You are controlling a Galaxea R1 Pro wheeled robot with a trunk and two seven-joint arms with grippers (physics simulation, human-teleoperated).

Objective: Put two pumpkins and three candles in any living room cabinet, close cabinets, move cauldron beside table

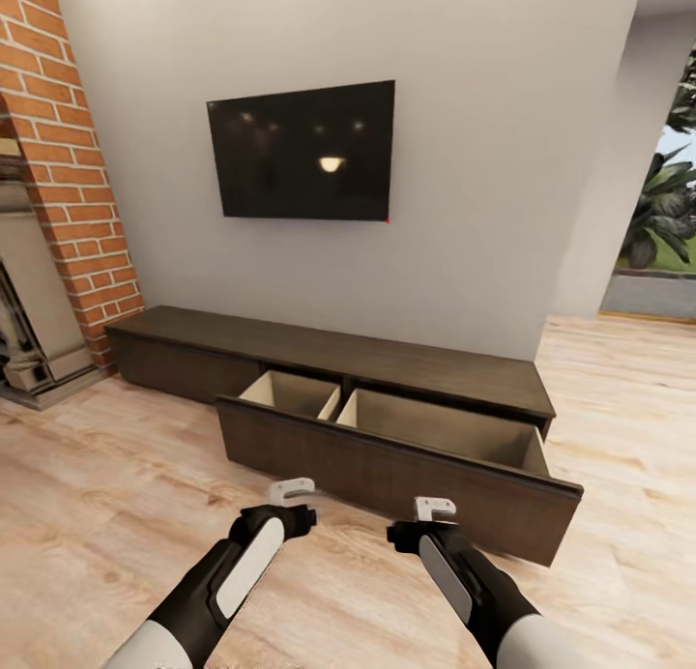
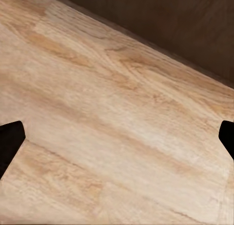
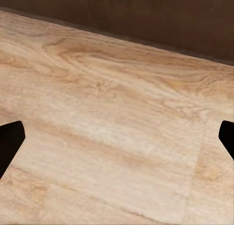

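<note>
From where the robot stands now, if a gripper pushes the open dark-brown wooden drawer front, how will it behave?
The long dark-brown wooden drawer front looks rigid, so it probably will not flex. Its two pale compartments appear empty, so it likely slides in lightly. Being wide, it may skew if pushed near one end; pushing near its middle seems safer.

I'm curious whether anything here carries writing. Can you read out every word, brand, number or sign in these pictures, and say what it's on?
None: no readable text in any view.
The wall-mounted TV has a dark screen with only light reflections and no visible brand.
The cabinet, its open drawer and the wood floor carry no labels.
</note>
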